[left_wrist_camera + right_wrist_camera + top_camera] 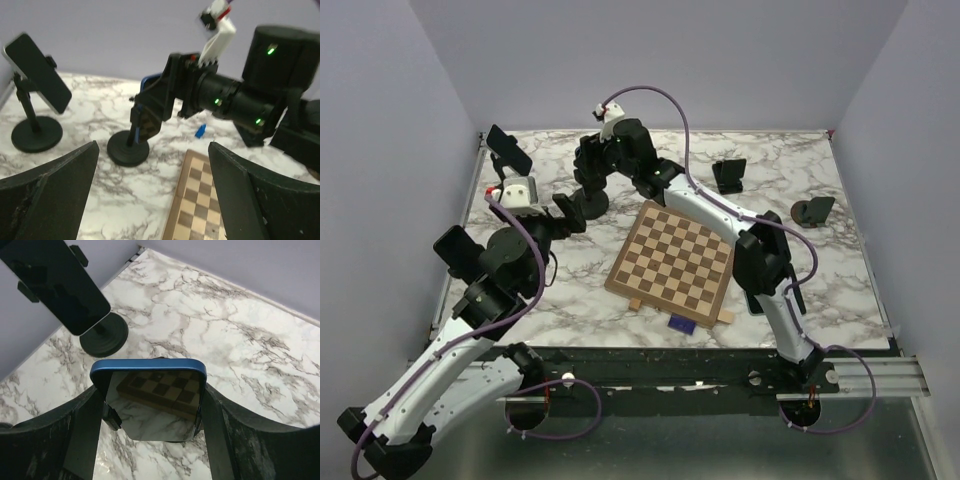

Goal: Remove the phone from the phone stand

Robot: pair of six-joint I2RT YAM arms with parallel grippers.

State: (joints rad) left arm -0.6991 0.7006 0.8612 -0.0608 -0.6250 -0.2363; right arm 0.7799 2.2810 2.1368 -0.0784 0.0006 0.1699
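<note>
A blue-edged phone (150, 400) with a dark, reflective screen sits in the clamp of a black round-based phone stand (128, 148) at the table's back left (590, 203). My right gripper (150, 407) is shut on the phone, one finger on each long edge. A stand clamp arm still shows at the phone's left edge. In the top view the right gripper (592, 165) is over the stand. My left gripper (152, 165) is open and empty, high over the marble just in front of the stand's base, beside the chessboard's corner.
A second dark phone (37, 72) sits on its own stand (36, 134) at the far left. A wooden chessboard (672, 255) lies mid-table. Two empty black stands (728, 175) (812, 211) are at the back right. A small blue object (680, 323) lies at the front edge.
</note>
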